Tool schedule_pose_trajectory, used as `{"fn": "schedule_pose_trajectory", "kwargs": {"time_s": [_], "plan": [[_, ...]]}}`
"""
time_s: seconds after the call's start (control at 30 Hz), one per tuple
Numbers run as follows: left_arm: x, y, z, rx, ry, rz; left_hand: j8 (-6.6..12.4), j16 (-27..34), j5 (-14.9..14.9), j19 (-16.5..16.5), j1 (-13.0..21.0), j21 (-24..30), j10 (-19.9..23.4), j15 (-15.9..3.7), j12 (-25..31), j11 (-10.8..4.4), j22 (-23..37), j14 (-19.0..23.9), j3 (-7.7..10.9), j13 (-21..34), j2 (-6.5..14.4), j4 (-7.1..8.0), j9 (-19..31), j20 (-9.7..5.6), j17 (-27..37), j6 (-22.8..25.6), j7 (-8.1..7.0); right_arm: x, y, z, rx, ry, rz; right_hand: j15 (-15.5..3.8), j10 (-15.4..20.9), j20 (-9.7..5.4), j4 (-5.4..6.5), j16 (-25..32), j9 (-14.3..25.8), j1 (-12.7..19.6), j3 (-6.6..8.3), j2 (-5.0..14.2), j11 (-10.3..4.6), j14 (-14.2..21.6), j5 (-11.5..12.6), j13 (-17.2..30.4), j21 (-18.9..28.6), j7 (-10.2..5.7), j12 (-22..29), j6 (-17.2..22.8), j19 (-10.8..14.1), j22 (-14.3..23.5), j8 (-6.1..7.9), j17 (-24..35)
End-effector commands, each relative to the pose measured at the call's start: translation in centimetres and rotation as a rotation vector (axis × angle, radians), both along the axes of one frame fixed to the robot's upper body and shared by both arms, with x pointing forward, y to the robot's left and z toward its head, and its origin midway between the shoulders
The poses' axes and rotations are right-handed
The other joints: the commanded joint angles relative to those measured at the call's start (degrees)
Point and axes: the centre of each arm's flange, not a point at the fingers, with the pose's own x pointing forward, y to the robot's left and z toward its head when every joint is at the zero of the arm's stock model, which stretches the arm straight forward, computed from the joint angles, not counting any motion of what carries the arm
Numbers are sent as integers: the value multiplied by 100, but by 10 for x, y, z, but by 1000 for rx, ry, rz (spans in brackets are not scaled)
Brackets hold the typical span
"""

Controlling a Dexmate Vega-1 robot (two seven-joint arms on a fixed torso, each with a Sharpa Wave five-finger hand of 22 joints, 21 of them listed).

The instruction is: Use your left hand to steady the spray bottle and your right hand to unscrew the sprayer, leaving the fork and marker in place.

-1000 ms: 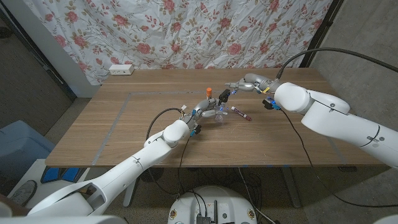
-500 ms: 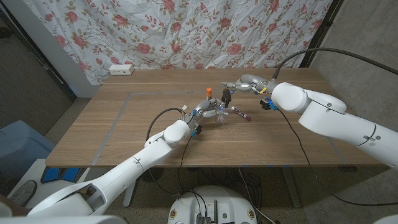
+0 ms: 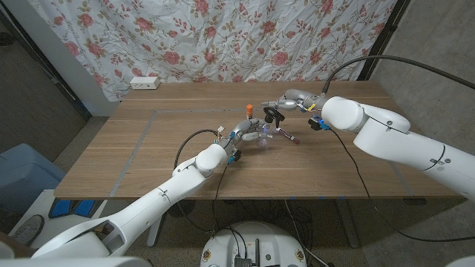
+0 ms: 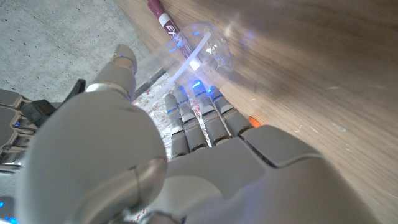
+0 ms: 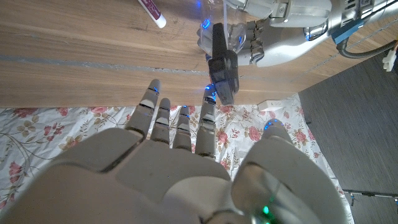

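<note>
1. The left hand (image 3: pixel 239 136) sits near the middle of the wooden table (image 3: pixel 148 156); the left wrist view shows its fingers (image 4: pixel 199 118) wrapped around the clear spray bottle (image 4: pixel 193 56), so it grips the bottle's body; the hand (image 4: pixel 186 162) takes up the lower part of that view.
2. The spray bottle (image 3: pixel 258 133) stands near the table's centre, clear-bodied, with a thin tube visible inside it in the left wrist view; its black sprayer (image 3: pixel 271 115) is at the top, toward the right hand.
3. The marker (image 3: pixel 288 136), dark red with a white end, lies on the table just beside the bottle, on the side toward the right edge; it also shows past the bottle in the left wrist view (image 4: pixel 166 23) and in the right wrist view (image 5: pixel 149 11).
4. The right hand (image 3: pixel 293 101) reaches in from the right edge toward the far side of the bottle; in the right wrist view its fingers (image 5: pixel 180 124) are extended and spread with the sprayer (image 5: pixel 221 65) just beyond the fingertips; whether they touch it I cannot tell; nothing is clasped.
5. A small orange-topped object (image 3: pixel 250 110) stands just beyond the bottle, toward the far edge; what it is I cannot tell.
</note>
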Motion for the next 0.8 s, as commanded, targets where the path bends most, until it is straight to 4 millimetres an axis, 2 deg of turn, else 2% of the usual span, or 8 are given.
{"fn": "schedule_pose_trajectory", "kwargs": {"time_s": [0.03, 0.23, 0.4, 0.53, 0.8], "plan": [[0, 0, -2, -6, 5, 0, 56, -29, 25, 38, -470, 14, 244, -513, 48, -166, 16, 57, 194, 24, 739, 160, 11, -110, 22, 371, 110, 1, 0, 1, -17, 24, -2, -34, -72, 12, -278, -29, 21, 383, 203, 50, -13, -34, 75, 19, -8, -14, -15, -122, -12, 17, 13, -14], [-1, 1, -2, -8, 4, 1, 55, -33, 23, 41, -485, 14, 248, -510, 45, -157, 16, 63, 199, 28, 741, 159, 11, -111, 23, 370, 101, 1, -2, 3, -15, 42, 3, -89, -184, 2, -588, -64, 27, 777, 419, 108, -56, -80, 194, 20, 2, -43, -29, -235, -2, 15, 22, -37], [-2, 2, -3, -10, 6, -1, 56, -38, 22, 40, -502, 14, 244, -508, 40, -153, 16, 70, 206, 31, 745, 162, 10, -112, 21, 372, 104, 1, -5, 3, -16, 64, 16, -87, -223, -4, -738, -77, 30, 1120, 608, 165, -47, -90, 307, 20, 5, -82, -21, -299, 6, 13, 31, -53], [-2, 2, -4, -10, 5, -3, 57, -38, 21, 42, -508, 14, 246, -512, 38, -161, 15, 70, 208, 32, 749, 161, 10, -112, 25, 375, 102, 0, -7, 5, -13, 76, 19, -115, -255, -9, -790, -87, 30, 1397, 748, 175, -72, -97, 394, 20, 3, -116, -19, -350, 2, 11, 35, -68], [-4, 2, -3, -8, 0, -7, 54, -45, 18, 44, -536, 14, 252, -513, 36, -160, 15, 76, 211, 36, 746, 165, 9, -113, 25, 369, 104, -1, -9, 5, -9, 84, 26, -166, -292, -30, -818, -106, 31, 1947, 998, 140, -123, -119, 577, 20, 9, -222, -11, -399, 34, 7, 54, -94]]}}
